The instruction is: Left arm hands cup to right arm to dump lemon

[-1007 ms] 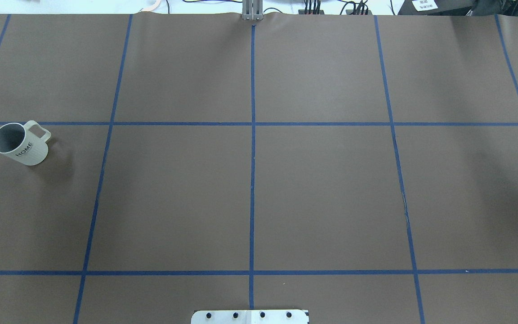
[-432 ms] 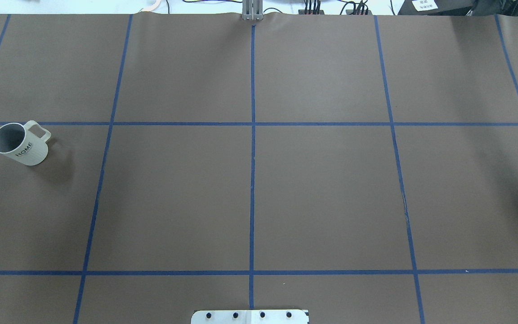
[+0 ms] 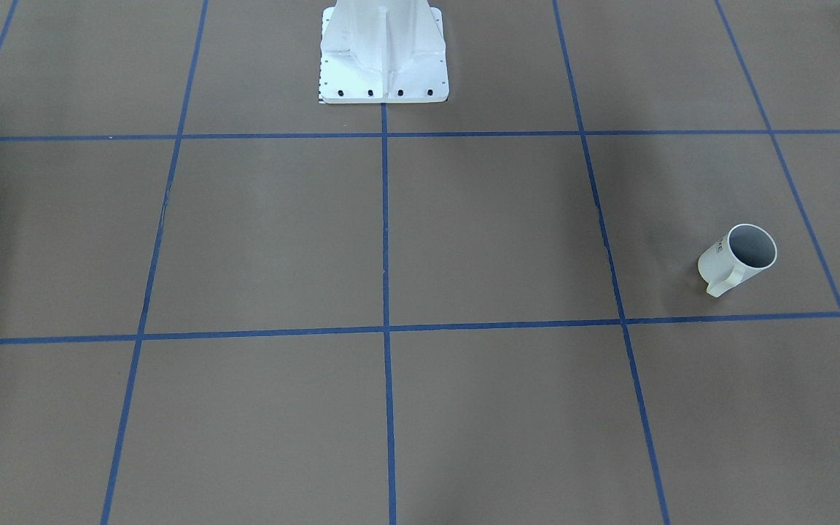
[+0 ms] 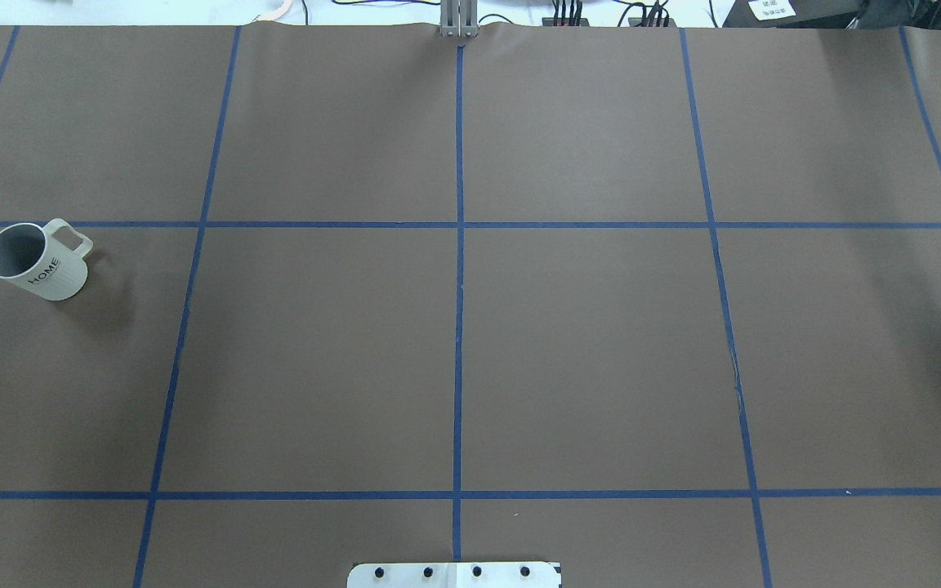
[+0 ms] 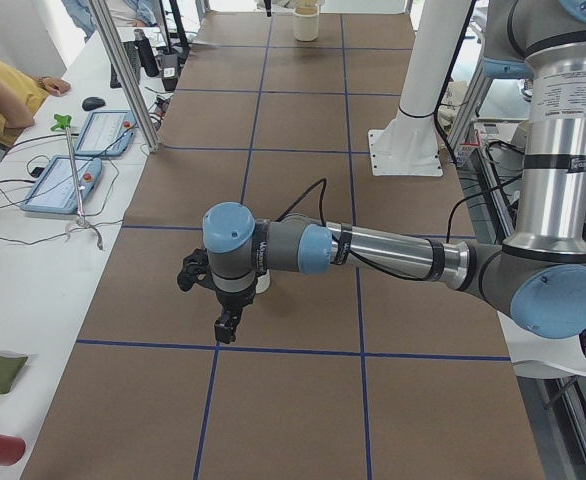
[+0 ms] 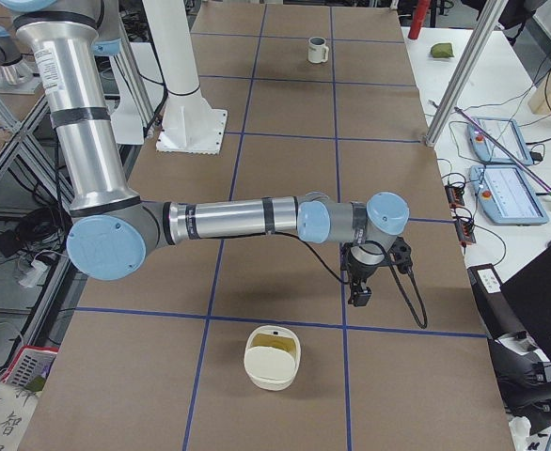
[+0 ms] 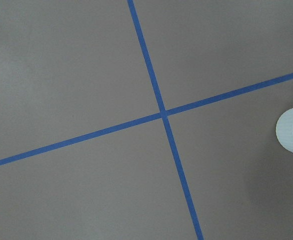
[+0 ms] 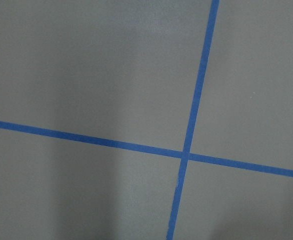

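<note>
Brown gridded table (image 4: 601, 327), one upright cup (image 4: 36, 261), one left pincer (image 5: 224, 327), one right pincer (image 6: 359, 295), their width impossible to tell.

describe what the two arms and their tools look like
Both the left arm and right arm are silver tubes with grey joints and pale-blue caps. The left tool and right tool are black, each with a looping black cable.
</note>
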Tool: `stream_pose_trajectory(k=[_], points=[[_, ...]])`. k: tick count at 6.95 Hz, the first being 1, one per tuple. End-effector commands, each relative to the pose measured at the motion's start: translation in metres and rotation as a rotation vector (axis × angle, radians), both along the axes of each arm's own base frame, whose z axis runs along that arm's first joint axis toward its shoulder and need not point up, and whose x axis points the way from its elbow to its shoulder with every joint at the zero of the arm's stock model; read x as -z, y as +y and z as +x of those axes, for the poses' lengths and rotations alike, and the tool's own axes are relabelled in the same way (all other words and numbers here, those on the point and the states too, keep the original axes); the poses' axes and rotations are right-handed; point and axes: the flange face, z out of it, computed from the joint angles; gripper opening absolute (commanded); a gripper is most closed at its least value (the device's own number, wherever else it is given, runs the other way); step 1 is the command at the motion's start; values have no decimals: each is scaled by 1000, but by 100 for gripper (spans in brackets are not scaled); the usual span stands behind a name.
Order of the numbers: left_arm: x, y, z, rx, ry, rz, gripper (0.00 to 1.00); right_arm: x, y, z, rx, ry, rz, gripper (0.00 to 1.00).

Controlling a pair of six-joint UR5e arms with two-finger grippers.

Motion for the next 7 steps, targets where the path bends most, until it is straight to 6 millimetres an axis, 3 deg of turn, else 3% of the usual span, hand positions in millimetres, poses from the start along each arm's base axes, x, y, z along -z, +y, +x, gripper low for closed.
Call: stream_pose_trajectory(k=[1,2,5,7], points=[[1,-1,1,83,8,-71,100,17,20,4,0,4,45,100],[1,-1,1,101,7,-79,100,14,37,5,-3,6,40,100],[10,-6,1,100,18,-10,100,29,33,13,-19,7,27,100],[-1,-4,1,106,21,-40,100,15,45,33,-48,6,14,100]])
